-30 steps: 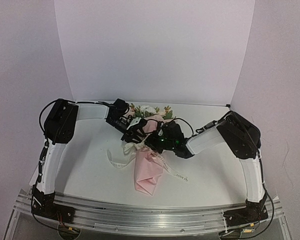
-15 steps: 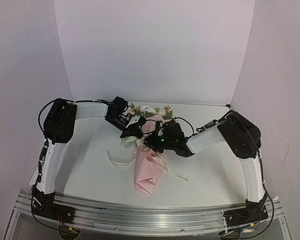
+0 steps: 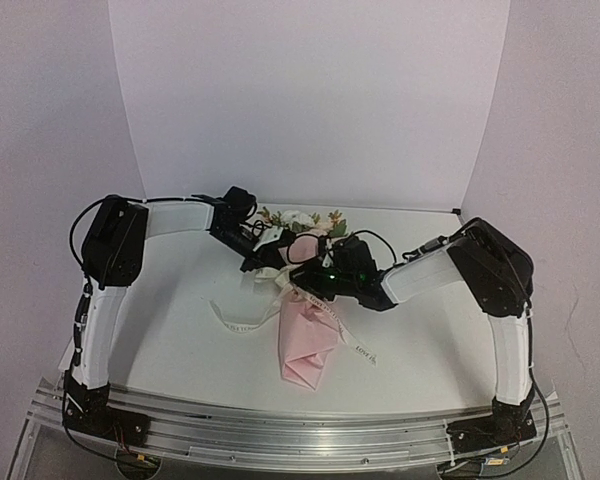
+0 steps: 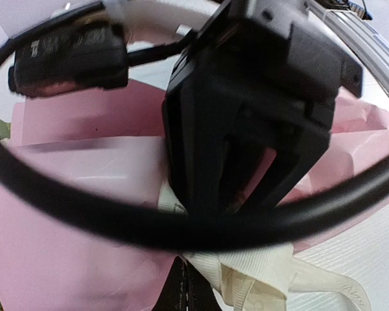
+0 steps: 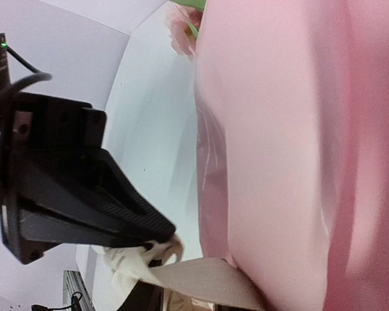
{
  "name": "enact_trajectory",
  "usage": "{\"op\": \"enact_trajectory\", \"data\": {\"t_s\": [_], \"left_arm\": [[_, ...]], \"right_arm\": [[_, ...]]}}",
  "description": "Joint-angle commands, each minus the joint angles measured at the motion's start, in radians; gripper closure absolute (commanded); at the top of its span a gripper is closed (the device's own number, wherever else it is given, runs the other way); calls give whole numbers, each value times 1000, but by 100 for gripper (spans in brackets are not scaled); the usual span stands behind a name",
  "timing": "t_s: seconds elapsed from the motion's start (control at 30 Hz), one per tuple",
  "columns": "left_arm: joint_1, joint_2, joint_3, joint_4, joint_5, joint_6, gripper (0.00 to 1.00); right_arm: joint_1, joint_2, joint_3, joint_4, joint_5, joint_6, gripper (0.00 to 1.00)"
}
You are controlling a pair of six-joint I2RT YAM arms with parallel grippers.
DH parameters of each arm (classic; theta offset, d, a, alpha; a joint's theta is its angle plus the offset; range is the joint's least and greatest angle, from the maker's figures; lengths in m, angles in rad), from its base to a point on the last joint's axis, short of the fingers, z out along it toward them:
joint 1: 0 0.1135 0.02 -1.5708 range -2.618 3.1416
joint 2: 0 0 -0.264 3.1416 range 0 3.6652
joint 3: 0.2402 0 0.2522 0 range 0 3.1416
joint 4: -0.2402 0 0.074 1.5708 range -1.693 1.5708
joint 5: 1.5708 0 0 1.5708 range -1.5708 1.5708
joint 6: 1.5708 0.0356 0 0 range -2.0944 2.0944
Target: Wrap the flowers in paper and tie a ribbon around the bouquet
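Left end effector (image 3: 266,262) is clamped on the ribbon (image 4: 266,269), mid-frame; the right end effector (image 3: 303,277) cannot be judged. Soft, slippery ribbon is judged best pinched near the bouquet (image 3: 308,345).

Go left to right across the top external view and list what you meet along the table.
left arm → ribbon, its loose left end → bouquet → right arm
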Motion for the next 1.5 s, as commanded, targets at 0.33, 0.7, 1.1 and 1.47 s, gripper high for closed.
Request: {"op": "enact_trajectory", "data": {"t_s": [0.33,0.7,1.1,1.47], "left_arm": [[-31,-81,-59,123,-107,-141,100],[-15,-15,77,-50,-30,-194,100],[-15,-9,66,-39,-30,-211,100],[-15,6,73,-12,-8,-231,100]], "right_arm": [[8,-224,-4,-190,17,-114,60],[251,-344,-92,-251,169,-1486,35],[290,58,240,-243,467,-2095,33],[294,208,407,-244,679,-2296,35]]}}
